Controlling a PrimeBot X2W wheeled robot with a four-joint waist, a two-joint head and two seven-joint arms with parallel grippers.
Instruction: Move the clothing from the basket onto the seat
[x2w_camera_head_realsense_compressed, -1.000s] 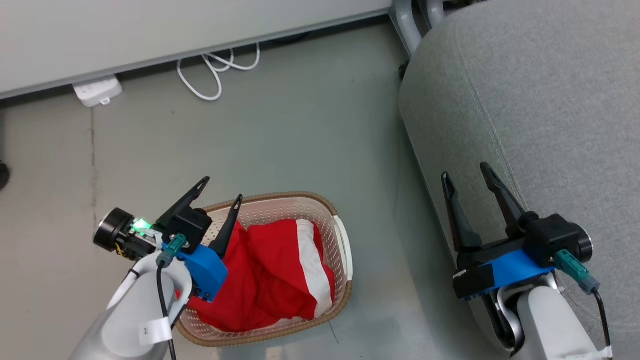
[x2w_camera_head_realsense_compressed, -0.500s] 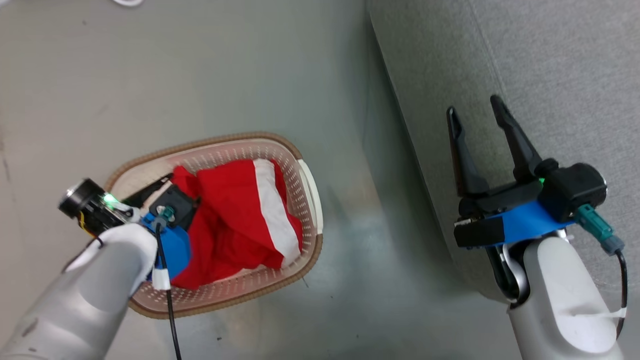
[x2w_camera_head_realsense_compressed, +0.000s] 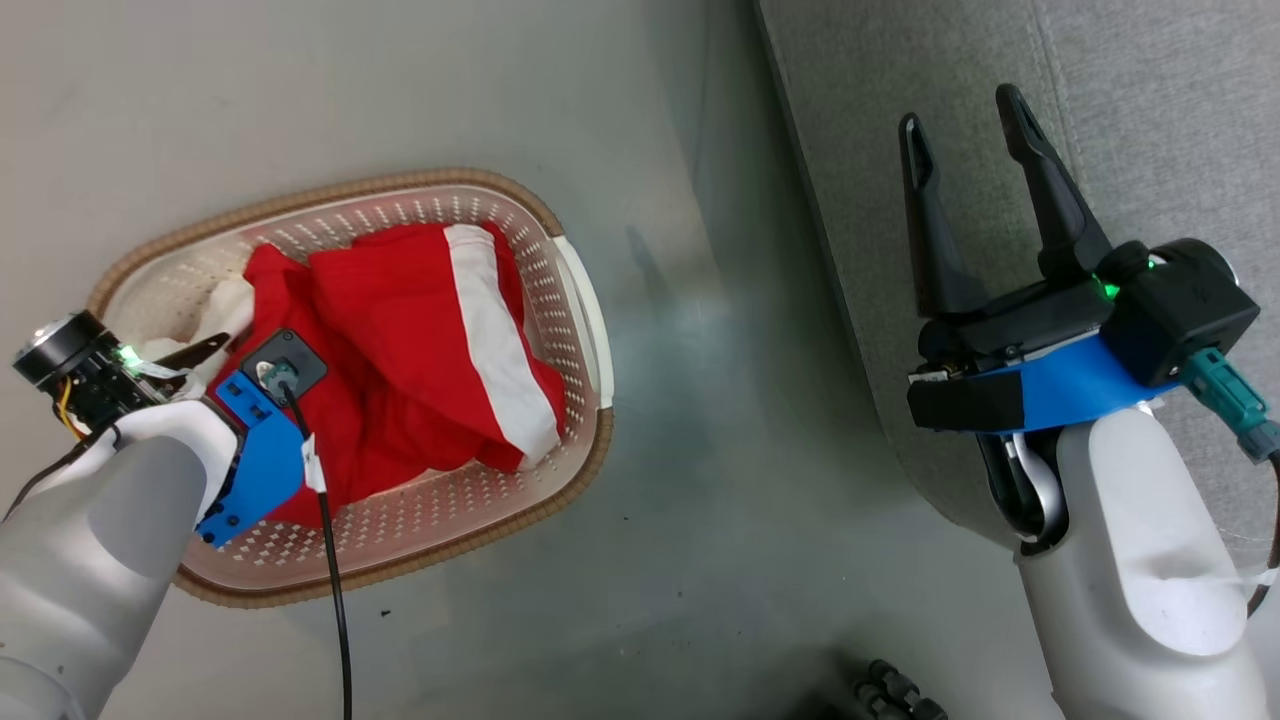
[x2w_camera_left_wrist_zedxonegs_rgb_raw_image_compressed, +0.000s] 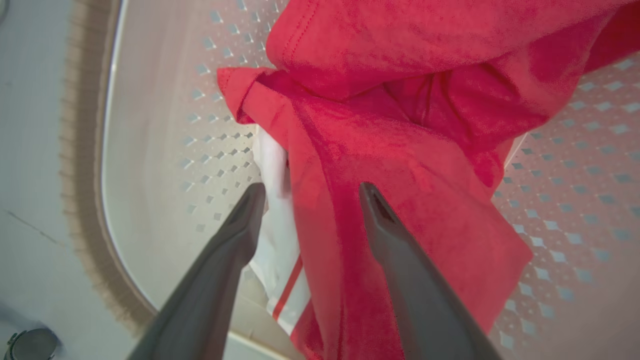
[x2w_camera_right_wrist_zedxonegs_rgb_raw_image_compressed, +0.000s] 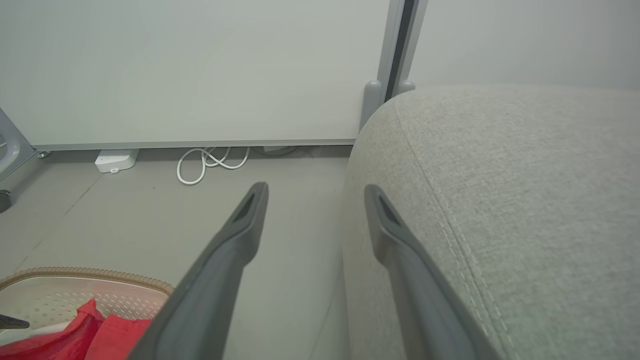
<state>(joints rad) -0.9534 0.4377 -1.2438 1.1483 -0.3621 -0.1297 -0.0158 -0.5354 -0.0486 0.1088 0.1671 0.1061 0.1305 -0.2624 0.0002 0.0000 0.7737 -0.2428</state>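
Red cloth lies between the widely spread fingers of the left gripper (x2w_camera_left_wrist_zedxonegs_rgb_raw_image_compressed: 312, 190), which reaches down inside the basket (x2w_camera_head_realsense_compressed: 330, 190). One finger stands by a white-trimmed fold of the clothing (x2w_camera_head_realsense_compressed: 400, 330) and the other lies over the red fabric. Nothing is pinched, and whether either tip presses the cloth cannot be told. Around this gripper the clothing fills the middle and right of the basket as one crumpled heap with one broad white stripe across it; how many garments make up the heap cannot be told. Bare perforated wall shows on the basket's left and near sides, leaving a little free room beside the fingers. The brown rim runs around it, broken by one white handle (x2w_camera_head_realsense_compressed: 585, 300) on the right side. The right gripper (x2w_camera_head_realsense_compressed: 960, 112) hangs above the left rounded edge of the seat (x2w_camera_head_realsense_compressed: 1160, 90) with its two fingers spread wide, pointing far, holding and touching nothing. A stitched seam (x2w_camera_right_wrist_zedxonegs_rgb_raw_image_compressed: 450, 235) runs along the grey upholstery just right of those fingers. Between the basket's right rim and the seat's left edge lies a bare strip of grey floor (x2w_camera_head_realsense_compressed: 720, 480), so the two stand apart. Farther off, by the pale wall panel (x2w_camera_right_wrist_zedxonegs_rgb_raw_image_compressed: 200, 70), lie one coiled white cable (x2w_camera_right_wrist_zedxonegs_rgb_raw_image_compressed: 210, 160) and one white power strip (x2w_camera_right_wrist_zedxonegs_rgb_raw_image_compressed: 116, 160). In all there are one basket, one seat and two grippers.
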